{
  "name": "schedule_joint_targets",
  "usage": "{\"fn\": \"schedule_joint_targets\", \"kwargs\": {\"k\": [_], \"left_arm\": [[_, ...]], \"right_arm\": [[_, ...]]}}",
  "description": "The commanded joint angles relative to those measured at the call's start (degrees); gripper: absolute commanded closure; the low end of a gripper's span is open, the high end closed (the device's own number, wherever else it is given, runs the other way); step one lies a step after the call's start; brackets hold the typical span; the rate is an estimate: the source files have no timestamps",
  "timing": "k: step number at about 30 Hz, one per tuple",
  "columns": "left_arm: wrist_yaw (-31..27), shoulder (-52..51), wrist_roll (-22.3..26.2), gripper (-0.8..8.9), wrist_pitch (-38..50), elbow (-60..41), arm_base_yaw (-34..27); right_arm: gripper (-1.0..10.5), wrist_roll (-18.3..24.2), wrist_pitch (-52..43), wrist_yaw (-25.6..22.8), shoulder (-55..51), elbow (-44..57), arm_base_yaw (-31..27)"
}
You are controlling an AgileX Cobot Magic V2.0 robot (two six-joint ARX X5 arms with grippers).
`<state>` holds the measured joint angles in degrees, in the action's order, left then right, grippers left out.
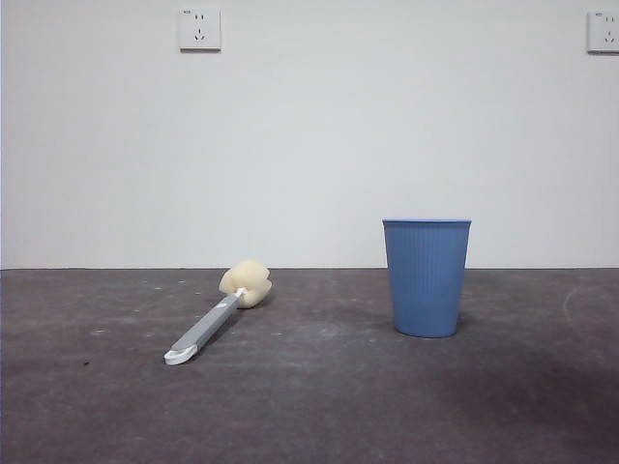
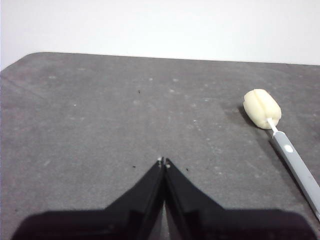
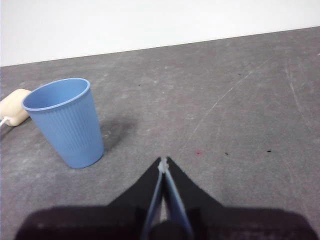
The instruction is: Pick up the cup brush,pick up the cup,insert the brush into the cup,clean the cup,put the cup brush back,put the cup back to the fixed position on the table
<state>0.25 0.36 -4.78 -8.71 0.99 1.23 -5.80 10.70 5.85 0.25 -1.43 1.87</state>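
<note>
A: Where is everything sitting?
B: The cup brush (image 1: 215, 316) is lying flat on the table (image 1: 319, 406), sponge end toward the wall. The cup (image 1: 426, 277) is standing upright, well apart from it.
A: And the arms?
B: The left gripper (image 2: 163, 161) and right gripper (image 3: 163, 161) are hanging above bare table, jaws pressed together, holding nothing.
</note>
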Motion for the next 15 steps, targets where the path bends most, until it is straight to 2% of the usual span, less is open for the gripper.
{"fn": "schedule_joint_targets", "kwargs": {"k": [1,7,15], "left_arm": [[0.59,-0.13,-1.60,8.16,0.48,-0.74,-0.20],[6.58,-0.13,-6.29,8.20,0.50,0.26,-0.20],[9.66,0.26,-11.43,8.20,-2.10,6.88,-0.17]], "right_arm": [[9.5,-4.70,0.04,0.20,-0.09,0.83,0.02],[9.6,-12.98,-0.07,1.01,-0.09,-0.11,0.09],[9.6,-13.20,-0.13,2.25,1.62,-9.05,0.13]]}}
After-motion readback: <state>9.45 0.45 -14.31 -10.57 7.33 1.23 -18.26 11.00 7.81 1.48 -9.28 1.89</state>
